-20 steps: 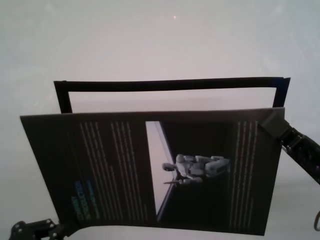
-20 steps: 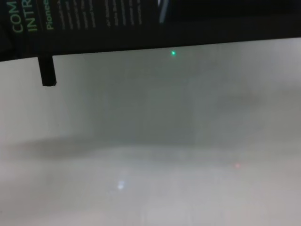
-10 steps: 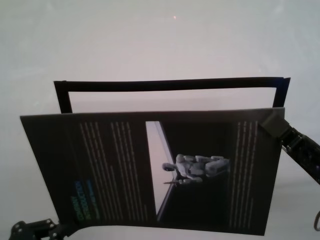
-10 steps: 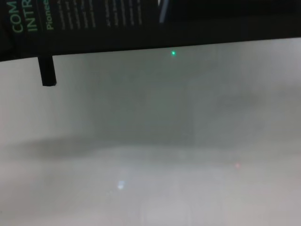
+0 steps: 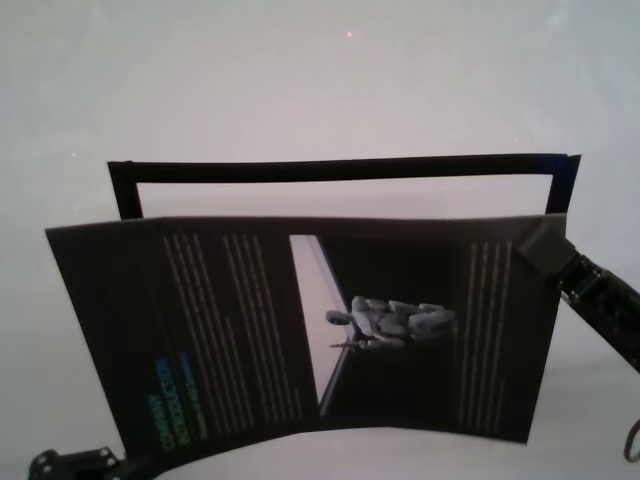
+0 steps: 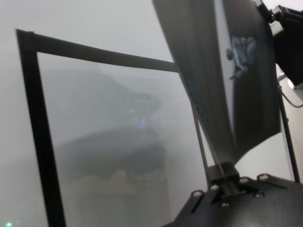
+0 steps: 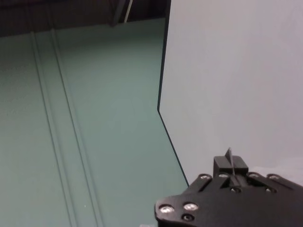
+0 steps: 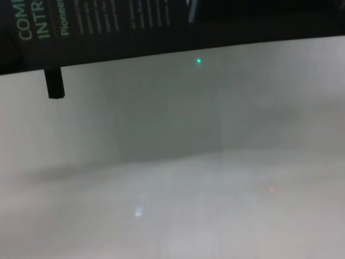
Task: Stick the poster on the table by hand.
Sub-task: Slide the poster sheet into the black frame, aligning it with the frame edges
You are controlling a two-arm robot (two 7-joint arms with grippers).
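Bench point(image 5: 320, 90): pale, glossy, seen in every view; a thin black rectangular frame point(image 5: 340, 170) lies on it toward 12 o'clock in the head view.

Poster point(image 5: 300, 330): black sheet with text columns and a pale stripe, held up off the bench between both arms, its far edge just inside the frame's far side, its near edge bowed.

Right end effector point(image 5: 545, 250): at 3 o'clock, closed on the poster's far right corner; the right wrist view shows a thin edge pinched between its tips.

Left end effector point(image 6: 222, 172): at 7 o'clock, clamped on the poster's near left corner.

Risk: the sheet sags between two corner grips; lowered that way, it could probably touch down crooked against the frame, crease, or slip out of a pinch.

Views: the left wrist view shows the sheet's curl and the clamp on it; the chest view alone reads the "COM… INTR…" heading point(image 8: 32, 24) and a black post point(image 8: 54, 83); the head view shows the poster's alignment with the frame.
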